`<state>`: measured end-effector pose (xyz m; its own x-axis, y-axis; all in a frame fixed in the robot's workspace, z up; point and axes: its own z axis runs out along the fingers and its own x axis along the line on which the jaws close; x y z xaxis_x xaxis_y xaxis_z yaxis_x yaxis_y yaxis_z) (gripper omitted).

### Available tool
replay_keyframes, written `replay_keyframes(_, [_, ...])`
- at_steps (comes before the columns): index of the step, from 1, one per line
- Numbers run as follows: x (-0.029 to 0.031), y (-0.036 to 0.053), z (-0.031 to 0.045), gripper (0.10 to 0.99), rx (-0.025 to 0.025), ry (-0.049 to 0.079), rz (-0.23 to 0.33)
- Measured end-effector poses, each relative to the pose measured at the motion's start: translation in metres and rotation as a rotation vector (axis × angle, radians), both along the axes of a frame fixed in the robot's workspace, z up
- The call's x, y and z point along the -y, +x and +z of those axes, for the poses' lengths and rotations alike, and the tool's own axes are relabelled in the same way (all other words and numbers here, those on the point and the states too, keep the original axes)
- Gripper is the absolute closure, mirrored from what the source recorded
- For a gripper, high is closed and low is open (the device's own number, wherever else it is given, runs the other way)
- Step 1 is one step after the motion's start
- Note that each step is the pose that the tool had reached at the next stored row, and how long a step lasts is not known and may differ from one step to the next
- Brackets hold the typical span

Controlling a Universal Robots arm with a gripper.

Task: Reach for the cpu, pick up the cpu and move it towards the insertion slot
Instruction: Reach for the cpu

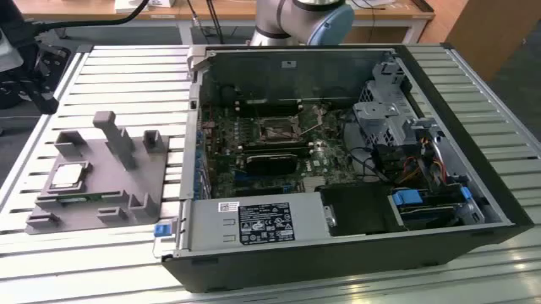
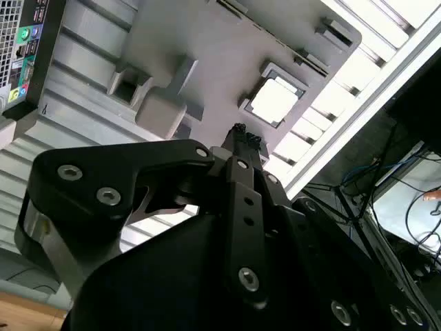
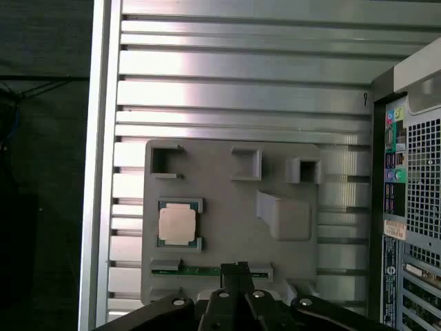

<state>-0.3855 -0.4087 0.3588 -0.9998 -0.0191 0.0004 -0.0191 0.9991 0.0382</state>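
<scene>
The gripper [image 3: 238, 267] has its jaws drawn together at the tips with nothing between them. In the first wrist view it hangs over the near edge of a grey holder [image 3: 227, 207], just above a thin green strip [image 3: 200, 271] set in a groove there. The cpu [image 3: 177, 225] lies flat in its square pocket on that holder, near the tips but clear of them. The second wrist view shows the same thing, with the gripper [image 2: 242, 132] apart from the cpu [image 2: 274, 102], whose pale top catches the light.

In the exterior view the holder [image 1: 97, 190] sits at the left of the frame on a slatted metal table [image 1: 127, 82], with the cpu [image 1: 70, 175] towards its left side. An open computer case [image 1: 338, 253] fills the middle and right. The slot [image 1: 277, 132] is on the board inside it, a little above centre, well apart from the cpu. The arm's base [image 1: 313, 22] stands at the top edge.
</scene>
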Motion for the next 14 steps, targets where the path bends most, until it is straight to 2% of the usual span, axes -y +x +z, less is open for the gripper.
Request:
replay_keyframes(7, [0.0000,-0.0015,-0.0001,0.980,-0.0001,0.000,0.000])
replay_keyframes(14, [0.0000,-0.0109,-0.0005,0.980,0.0000,0.000,0.000])
